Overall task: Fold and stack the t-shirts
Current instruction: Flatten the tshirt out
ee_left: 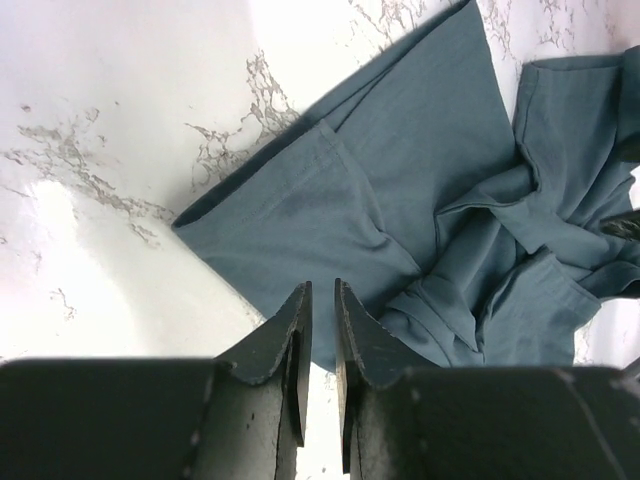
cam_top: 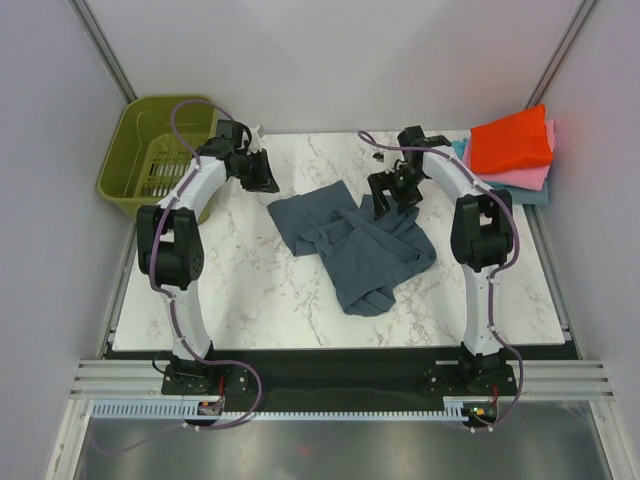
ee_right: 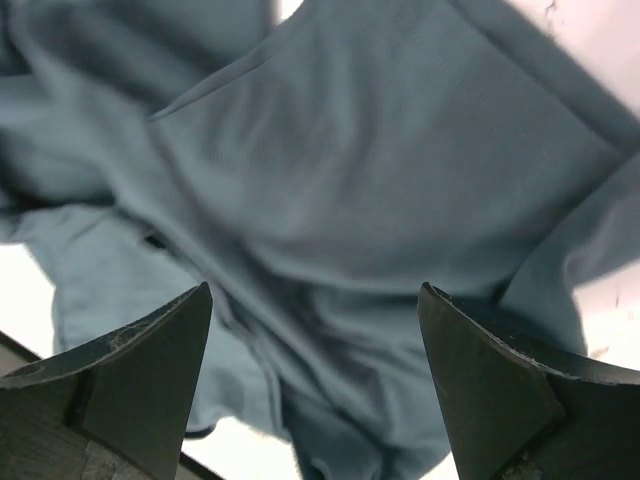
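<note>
Slate t-shirt [cam_top: 355, 245]: crumpled, unfolded, bench [cam_top: 250, 300] centre.
Folded stack [cam_top: 512, 150]: 2 o'clock corner, probably the destination pile.
Right end effector [ee_right: 315, 287]: spread wide, empty, poised over the cloth, likely for a pinch.
Left end effector [ee_left: 322, 290]: nearly closed, empty, at the shirt's 10 o'clock edge.

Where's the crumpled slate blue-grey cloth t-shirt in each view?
Top external: the slate blue-grey t-shirt lies crumpled mid-picture on the white marble tabletop.
Left wrist: the shirt fills the centre and right, with a sleeve reaching left.
Right wrist: the shirt fills nearly the whole frame.
Shared landmark: the marble tabletop, bare at the shirt's edges in both wrist views.
</note>
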You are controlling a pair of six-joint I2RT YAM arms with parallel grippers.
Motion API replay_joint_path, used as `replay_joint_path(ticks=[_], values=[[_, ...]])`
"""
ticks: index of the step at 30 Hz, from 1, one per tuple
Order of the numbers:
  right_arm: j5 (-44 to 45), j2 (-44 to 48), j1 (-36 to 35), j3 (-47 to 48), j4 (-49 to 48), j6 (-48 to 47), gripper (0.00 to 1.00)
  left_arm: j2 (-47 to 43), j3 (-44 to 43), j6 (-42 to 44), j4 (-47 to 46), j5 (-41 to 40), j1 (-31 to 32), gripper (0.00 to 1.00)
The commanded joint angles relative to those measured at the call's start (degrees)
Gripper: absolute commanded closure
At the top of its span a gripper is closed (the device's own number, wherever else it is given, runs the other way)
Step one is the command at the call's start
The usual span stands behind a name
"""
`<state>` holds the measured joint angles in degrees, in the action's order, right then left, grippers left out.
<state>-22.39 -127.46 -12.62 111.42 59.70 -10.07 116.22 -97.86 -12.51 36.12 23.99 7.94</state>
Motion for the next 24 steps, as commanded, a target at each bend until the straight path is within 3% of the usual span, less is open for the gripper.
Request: replay_joint_path(ticks=[1, 10, 13, 14, 18, 21, 24], values=[[1.5, -2.1, 1.1, 7.0, -1.2, 0.3, 0.09, -4.1, 0.8, 2.4, -0.3, -1.7, -0.1, 0.79], [5.2, -6.0, 4.1, 11.6, -2.9, -0.7, 0.09, -4.2, 2.2, 3.6, -0.5, -3.9, 0.8, 0.77], [6.4, -8.2, 4.8, 12.1, -2.9, -0.6, 0.1, -3.1, 1.5, 4.0, 0.1, -4.9, 1.3, 0.62], [6.7, -8.8, 4.9, 12.1, -2.8, -0.7, 0.11, -2.8, 1.2, 4.2, 0.1, -5.7, 1.5, 0.46], [6.5, -11.3, 4.9, 12.0, -2.8, -0.9, 0.13, -1.4, -0.7, 5.7, 0.5, -7.0, 2.2, 0.36], [6.9, -12.5, 4.9, 12.8, -3.0, -1.2, 0.18, -1.1, -1.4, 5.9, 0.5, -7.4, 2.5, 0.35], [7.3, -12.9, 5.0, 13.4, -3.6, -1.3, 0.36, -0.7, -1.5, 6.3, 0.5, -7.8, 2.9, 0.36]])
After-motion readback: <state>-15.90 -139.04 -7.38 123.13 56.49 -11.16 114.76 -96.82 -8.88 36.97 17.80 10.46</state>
